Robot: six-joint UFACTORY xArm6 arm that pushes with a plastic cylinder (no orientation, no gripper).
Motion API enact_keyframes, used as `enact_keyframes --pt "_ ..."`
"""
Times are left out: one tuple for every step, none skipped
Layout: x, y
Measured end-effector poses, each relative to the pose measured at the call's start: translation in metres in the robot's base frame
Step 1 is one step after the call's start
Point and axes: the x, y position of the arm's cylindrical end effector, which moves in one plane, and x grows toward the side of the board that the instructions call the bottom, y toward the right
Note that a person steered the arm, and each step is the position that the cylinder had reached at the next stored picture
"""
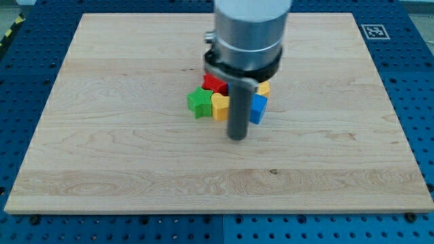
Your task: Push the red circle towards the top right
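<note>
My tip (237, 138) rests on the wooden board (122, 149), just below a tight cluster of blocks at the board's middle. The cluster holds a green star-shaped block (199, 102) on the left, a yellow block (220, 106) next to it, a red block (215, 84) behind them, a blue block (258, 108) right of the rod, and a small yellow-orange block (264, 88) behind the blue one. The red block's shape is partly hidden by the arm (247, 34), so I cannot tell whether it is the circle. The rod stands between the yellow and blue blocks.
The board lies on a blue perforated table (413, 102). A black-and-white marker tag (373, 30) sits off the board's top right corner. The arm's wide grey body hides the board's top middle.
</note>
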Motion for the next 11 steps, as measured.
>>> enact_keyframes --pt "0.002 -0.080" --pt "-0.019 -0.142" --pt "-0.069 -0.152" --pt "-0.075 -0.131" --pt "-0.101 -0.091" --pt "-0.141 -0.047" --pt "-0.159 -0.010" --pt "-0.151 0.005" --pt "-0.143 0.016" --pt "-0.178 0.064" --pt "-0.225 0.105"
